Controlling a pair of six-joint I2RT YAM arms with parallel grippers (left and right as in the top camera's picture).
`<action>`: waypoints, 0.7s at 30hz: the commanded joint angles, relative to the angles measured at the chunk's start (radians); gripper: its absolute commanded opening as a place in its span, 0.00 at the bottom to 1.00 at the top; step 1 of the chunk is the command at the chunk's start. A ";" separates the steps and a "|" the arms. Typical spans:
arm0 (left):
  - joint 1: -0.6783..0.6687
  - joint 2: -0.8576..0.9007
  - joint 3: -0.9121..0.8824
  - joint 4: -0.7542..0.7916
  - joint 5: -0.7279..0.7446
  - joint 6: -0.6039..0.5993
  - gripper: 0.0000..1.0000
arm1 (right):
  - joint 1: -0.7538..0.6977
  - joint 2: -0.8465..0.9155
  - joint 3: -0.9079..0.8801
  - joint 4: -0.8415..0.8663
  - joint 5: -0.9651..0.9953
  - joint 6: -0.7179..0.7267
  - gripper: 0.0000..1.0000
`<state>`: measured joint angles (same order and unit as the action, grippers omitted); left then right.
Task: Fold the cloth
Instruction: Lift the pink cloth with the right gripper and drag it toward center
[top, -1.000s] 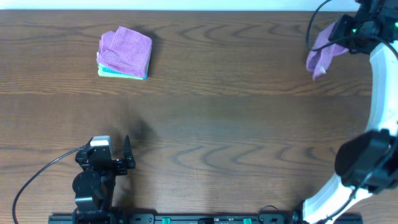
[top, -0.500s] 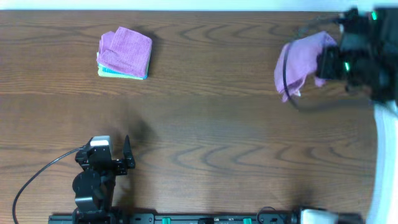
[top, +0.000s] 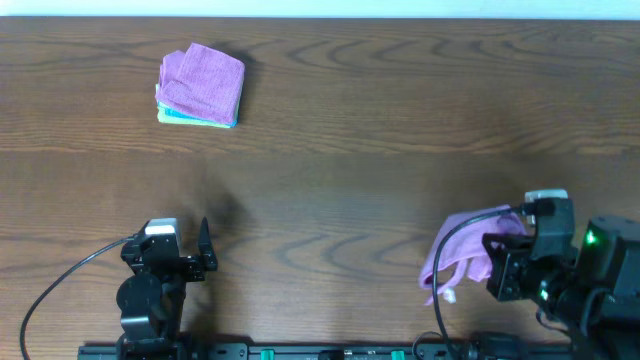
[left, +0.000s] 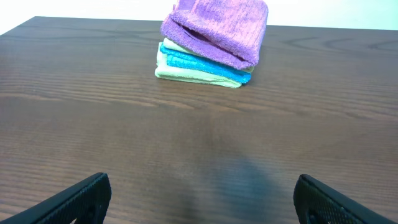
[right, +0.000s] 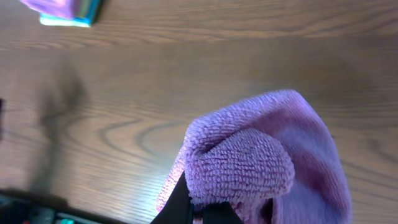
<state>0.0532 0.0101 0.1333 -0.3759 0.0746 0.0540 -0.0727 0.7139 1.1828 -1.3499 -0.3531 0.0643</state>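
Observation:
A purple cloth (top: 462, 252) hangs bunched from my right gripper (top: 497, 262) at the near right of the table. In the right wrist view the cloth (right: 261, 155) fills the lower middle, and the gripper (right: 214, 211) is shut on it, its fingers mostly hidden by the fabric. My left gripper (top: 203, 255) sits at the near left, open and empty; in the left wrist view its fingers (left: 202, 199) stand wide apart over bare wood.
A stack of folded cloths (top: 200, 86), purple on blue on light green, lies at the far left; it also shows in the left wrist view (left: 211, 43) and the right wrist view (right: 65, 12). The table's front edge is near both arms.
My right gripper has carried the purple cloth from the far right corner down to the near right of the table. The left arm and the stack have not moved.

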 joint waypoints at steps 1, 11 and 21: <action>-0.002 -0.006 -0.019 -0.012 -0.005 0.013 0.95 | 0.020 0.005 -0.011 0.003 -0.087 0.062 0.01; -0.002 -0.006 -0.019 -0.011 -0.003 0.013 0.95 | 0.227 0.087 -0.180 0.194 0.029 0.097 0.01; -0.002 -0.006 -0.019 -0.012 0.012 -0.020 0.95 | 0.501 0.438 -0.185 0.470 0.190 0.142 0.01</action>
<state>0.0532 0.0105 0.1333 -0.3759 0.0772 0.0494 0.3985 1.1023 0.9756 -0.8970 -0.2264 0.1761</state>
